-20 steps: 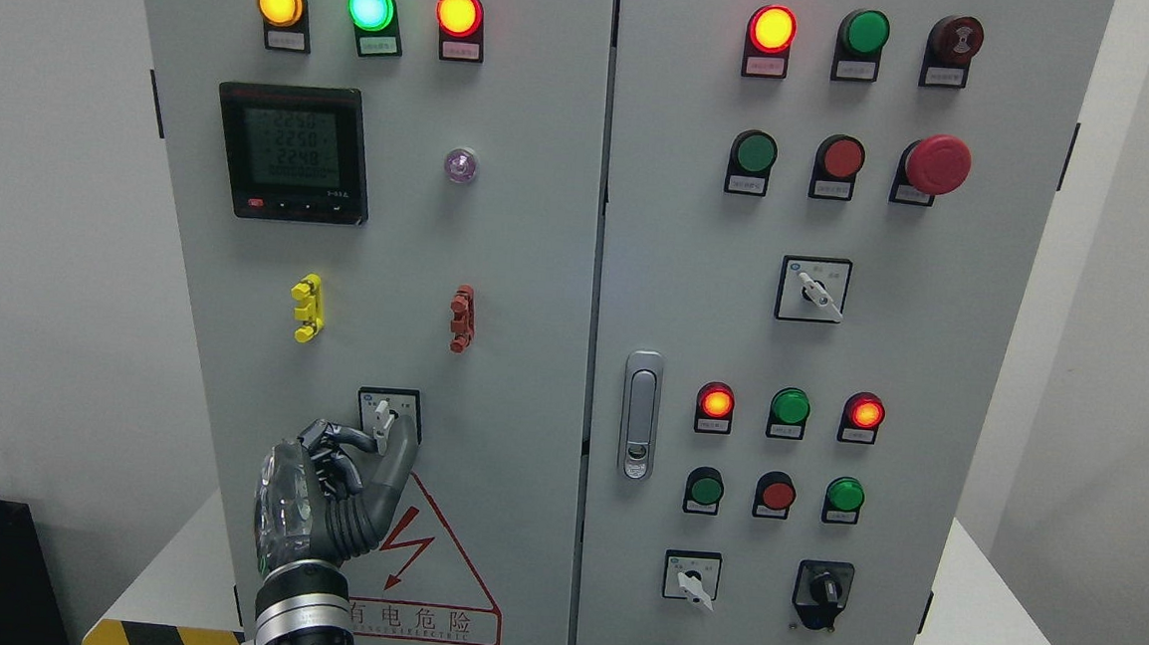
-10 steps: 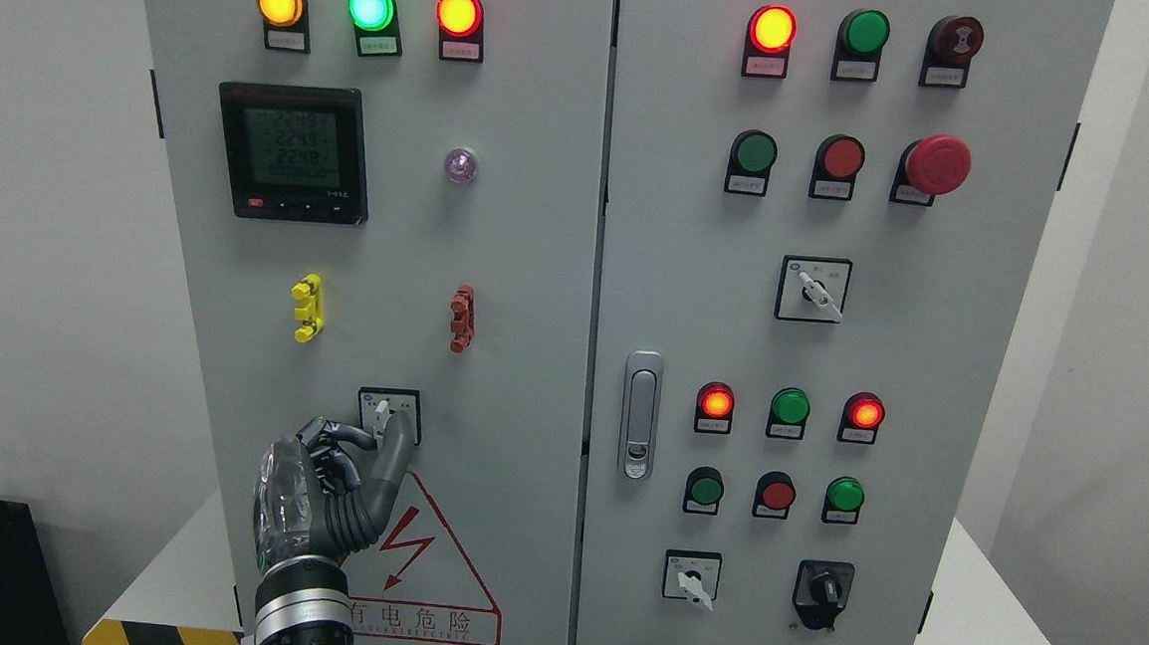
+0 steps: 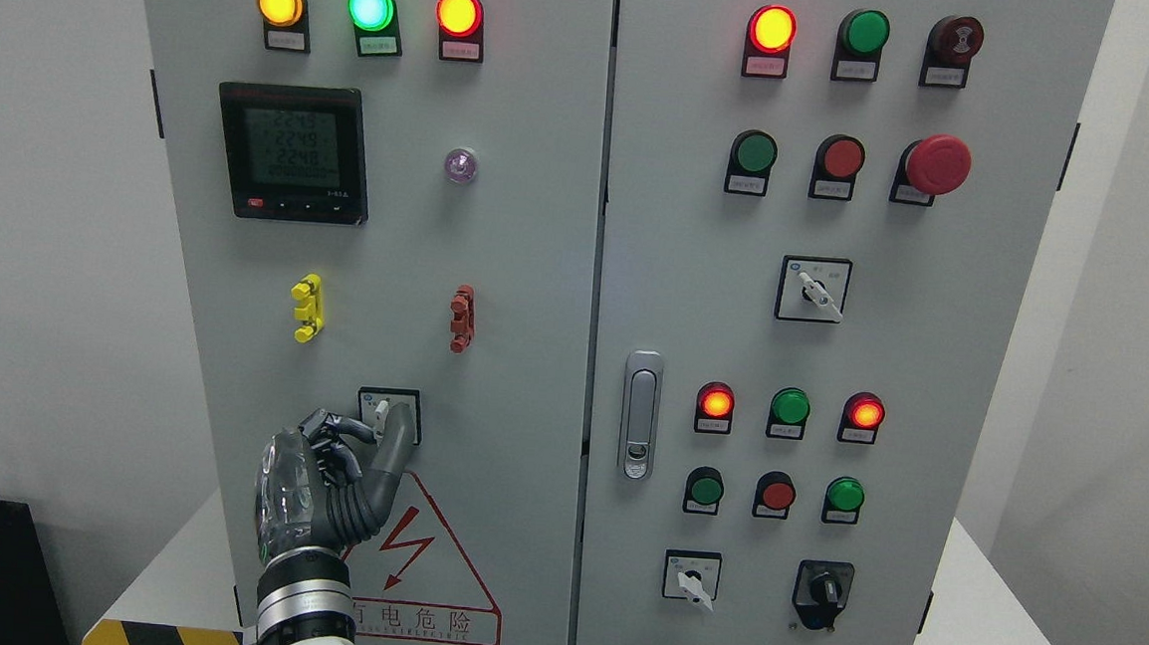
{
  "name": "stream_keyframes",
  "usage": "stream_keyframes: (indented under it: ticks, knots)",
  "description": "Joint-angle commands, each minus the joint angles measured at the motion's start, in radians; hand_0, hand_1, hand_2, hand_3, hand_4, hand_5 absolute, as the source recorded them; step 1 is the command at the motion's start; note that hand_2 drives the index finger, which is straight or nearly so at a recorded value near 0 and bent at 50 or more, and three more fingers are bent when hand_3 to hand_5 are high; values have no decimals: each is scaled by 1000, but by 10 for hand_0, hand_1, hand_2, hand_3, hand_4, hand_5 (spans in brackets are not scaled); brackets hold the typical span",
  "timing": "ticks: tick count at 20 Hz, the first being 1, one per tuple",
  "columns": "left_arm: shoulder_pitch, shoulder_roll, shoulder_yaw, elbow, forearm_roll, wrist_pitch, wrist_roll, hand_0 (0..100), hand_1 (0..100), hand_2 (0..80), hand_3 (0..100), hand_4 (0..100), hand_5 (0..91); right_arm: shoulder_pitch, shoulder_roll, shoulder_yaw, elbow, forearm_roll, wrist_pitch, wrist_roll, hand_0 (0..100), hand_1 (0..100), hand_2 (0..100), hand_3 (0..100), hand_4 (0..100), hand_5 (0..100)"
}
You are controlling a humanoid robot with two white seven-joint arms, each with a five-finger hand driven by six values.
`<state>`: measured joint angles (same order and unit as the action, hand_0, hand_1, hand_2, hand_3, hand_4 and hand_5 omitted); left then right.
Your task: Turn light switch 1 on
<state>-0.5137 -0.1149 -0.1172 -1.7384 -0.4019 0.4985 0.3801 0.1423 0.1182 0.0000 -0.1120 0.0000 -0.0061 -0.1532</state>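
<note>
Rotary switch [image 3: 388,414] below meter [image 3: 294,153] (left door).

The left arm comes up from the bottom edge, left of the middle, with only its metal-ringed wrist [image 3: 303,600] and the left hand [image 3: 325,482] in view. The forearm stands nearly upright, leaning slightly to the left toward the top. The back of the hand, under a clear glossy shell, faces the camera. Its dark fingers [image 3: 333,437] are curled in toward the palm, while the thumb [image 3: 389,456] reaches up and to the right. The thumb tip and a bent fingertip close together in a pinch at the top of the hand.
</note>
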Motion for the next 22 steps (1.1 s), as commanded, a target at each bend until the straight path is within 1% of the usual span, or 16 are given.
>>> stream_keyframes:
  ticks: [1, 4, 7, 19, 22]
  knots:
    - [-2, -2, 1, 7, 0, 0, 0, 201, 451, 618, 1000, 1000, 879, -1, 0, 11, 0, -6, 0, 0, 120, 389, 0, 0, 0, 0]
    - [-2, -2, -2, 7, -2, 0, 0, 215, 460, 622, 1000, 1000, 879, 0, 0, 11, 0, -6, 0, 0, 120, 389, 0, 0, 0, 0]
    - [-2, -2, -2, 7, -2, 0, 0, 247, 489, 624, 1000, 1000, 879, 0, 0, 11, 0, -6, 0, 0, 120, 389, 0, 0, 0, 0]
    - [0, -2, -4, 5, -2, 0, 0, 305, 480, 629, 1000, 1000, 879, -1, 0, 11, 0, -6, 0, 0, 120, 389, 0, 0, 0, 0]
    - [0, -2, -4, 5, -2, 0, 0, 354, 460, 629, 1000, 1000, 880, -1, 0, 11, 0, -6, 0, 0, 120, 389, 0, 0, 0, 0]
